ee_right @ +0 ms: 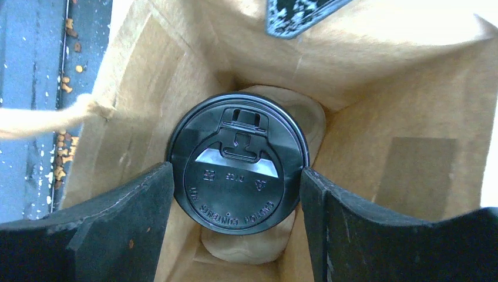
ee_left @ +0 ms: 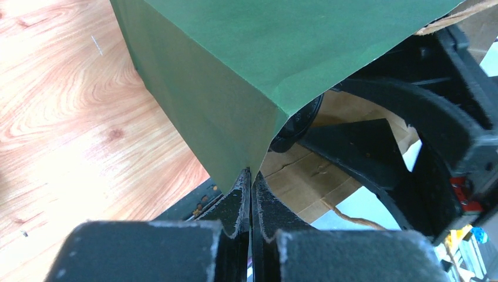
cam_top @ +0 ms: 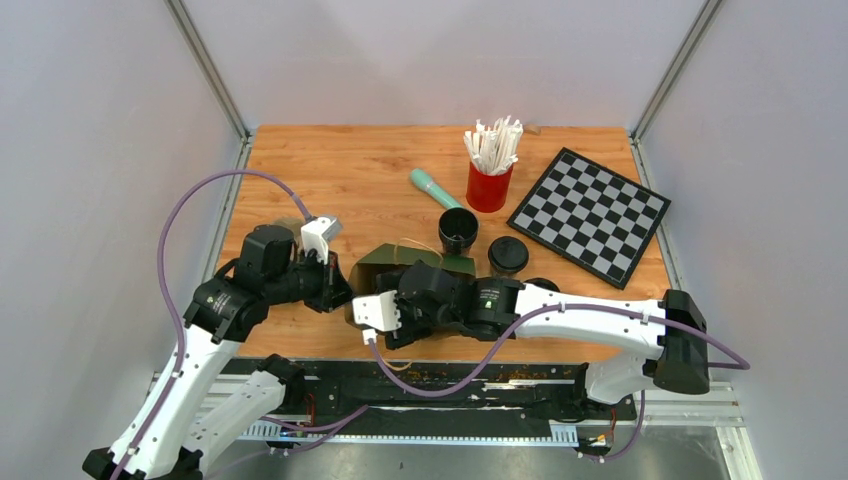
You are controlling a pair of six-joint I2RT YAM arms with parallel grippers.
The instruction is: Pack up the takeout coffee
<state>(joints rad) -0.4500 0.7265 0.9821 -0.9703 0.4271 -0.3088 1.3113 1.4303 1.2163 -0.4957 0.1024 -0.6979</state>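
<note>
left side first: the left gripper [ee_left: 251, 178] sat toward the near-left corner of the table [cam_top: 330, 170], its two fingers squeezed tight together with a corner fold of the green paper bag [cam_top: 400, 262] pinched between them. the bag lay by the near edge, a little left of the middle, its mouth turned toward the right arm. from the right wrist the brown inside of the bag showed, with a twine handle [ee_right: 47, 120] hanging at the mouth's left side. the right gripper [ee_right: 236, 182] was reaching inside the bag, jaws parted just as wide as the coffee cup [ee_right: 236, 167], one finger pressed to each side of its black lid. so the cup was in the bag, held above the bottom.

moving right, an open black cup [cam_top: 458, 230] stood just beyond the bag, and a black lidded round [cam_top: 508, 254] was beside it; cup or bare lid, could not tell. a teal tube [cam_top: 434, 188] lay farther back, near a red cup [cam_top: 489, 186] full of white sticks [cam_top: 495, 143]. a checkerboard [cam_top: 590, 215] lay tilted by the right edge.
</note>
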